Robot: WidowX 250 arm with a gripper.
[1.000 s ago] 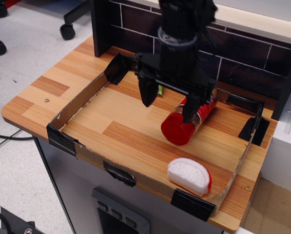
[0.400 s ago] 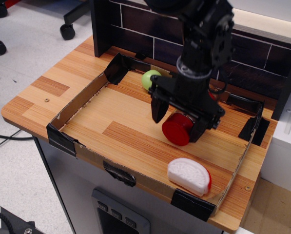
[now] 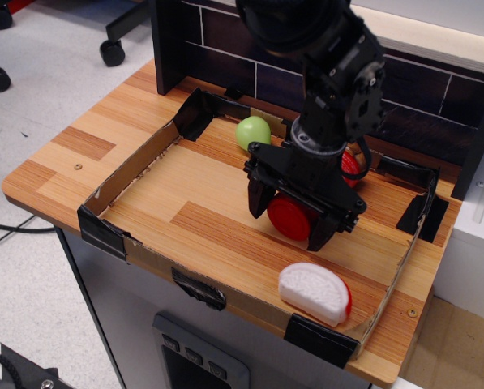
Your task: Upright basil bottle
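The basil bottle (image 3: 293,217) lies on its side mid-tray, red cap toward the camera. The gripper (image 3: 289,217) straddles it, jaws spread, not clamped. Probably light, rigid, smooth; grasp the body behind the cap

Arm enters from top of my view, black links stacked, wrist bent down toward me. Gripper (image 3: 288,215) low over counter, pointed down and slightly forward. Jaws spread, one black finger (image 3: 258,193) on left of view, other (image 3: 323,229) lower right. Fingers straddle red cap of basil bottle (image 3: 292,217), each close beside cap; can't tell if pads touch it. Wrist housing hides rest of palm from me.
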